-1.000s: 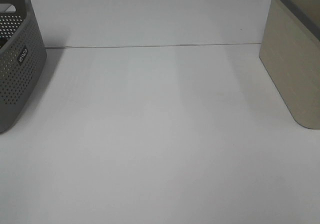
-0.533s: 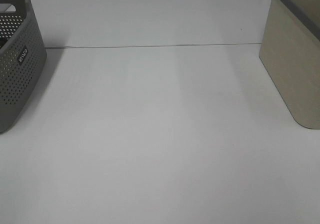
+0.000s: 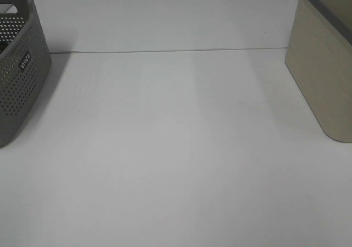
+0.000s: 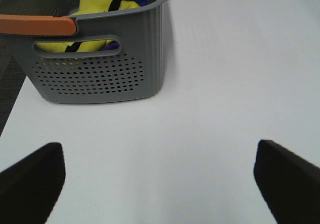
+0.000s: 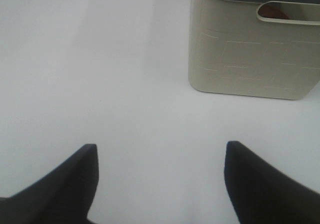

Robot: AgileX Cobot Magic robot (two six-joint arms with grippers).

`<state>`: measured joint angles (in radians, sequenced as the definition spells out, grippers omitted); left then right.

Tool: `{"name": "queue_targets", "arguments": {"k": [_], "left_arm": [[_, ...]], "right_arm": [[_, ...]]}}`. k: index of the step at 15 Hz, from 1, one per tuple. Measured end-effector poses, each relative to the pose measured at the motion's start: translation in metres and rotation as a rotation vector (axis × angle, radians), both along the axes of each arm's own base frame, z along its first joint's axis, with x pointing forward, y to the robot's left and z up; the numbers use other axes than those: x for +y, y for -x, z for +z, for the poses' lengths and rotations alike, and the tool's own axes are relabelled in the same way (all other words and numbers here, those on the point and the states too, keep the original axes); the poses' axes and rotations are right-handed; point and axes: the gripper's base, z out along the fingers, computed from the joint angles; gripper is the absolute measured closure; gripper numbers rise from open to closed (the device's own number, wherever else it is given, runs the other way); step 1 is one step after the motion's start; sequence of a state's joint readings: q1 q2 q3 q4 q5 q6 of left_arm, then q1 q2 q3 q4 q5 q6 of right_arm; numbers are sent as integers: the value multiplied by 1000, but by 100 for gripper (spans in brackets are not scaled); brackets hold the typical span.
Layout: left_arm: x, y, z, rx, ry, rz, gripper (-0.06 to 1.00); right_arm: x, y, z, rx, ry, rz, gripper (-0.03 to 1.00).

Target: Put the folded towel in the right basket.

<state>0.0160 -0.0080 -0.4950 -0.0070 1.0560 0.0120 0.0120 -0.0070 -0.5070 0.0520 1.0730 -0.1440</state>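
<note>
You have one white table (image 3: 176, 148) and two baskets on it, standing well apart at opposite sides.

The beige basket (image 3: 324, 65) sits at the far right. It has solid walls, a dark grey rim and a handle slot; through that slot, in the right wrist view, something brownish shows, but you cannot tell what it is. This is the right basket of the task.

The grey perforated basket (image 3: 19, 65) sits at the far left and carries a small label on its wall. In the left wrist view it holds yellow fabric (image 4: 102, 2) with black straps and a patch of blue beside it, and an orange strip (image 4: 37, 24) lies along its rim.

A thin seam line (image 3: 165, 51) runs left to right across the far part of the table.

You cannot pick out the folded towel in any view.

The left gripper (image 4: 160, 181) has its two dark fingers spread wide over bare table, near the grey basket. The right gripper (image 5: 160, 179) likewise has its fingers parted, holding nothing, with the beige basket ahead of it. Neither touches a basket.
</note>
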Motion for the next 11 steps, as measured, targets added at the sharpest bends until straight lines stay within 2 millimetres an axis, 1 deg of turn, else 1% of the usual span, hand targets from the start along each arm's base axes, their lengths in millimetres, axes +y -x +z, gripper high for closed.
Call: {"name": "queue_targets", "arguments": {"k": [11], "left_arm": [[0, 0, 0, 0, 0, 0, -3]], "right_arm": [[0, 0, 0, 1, -1, 1, 29]]}}
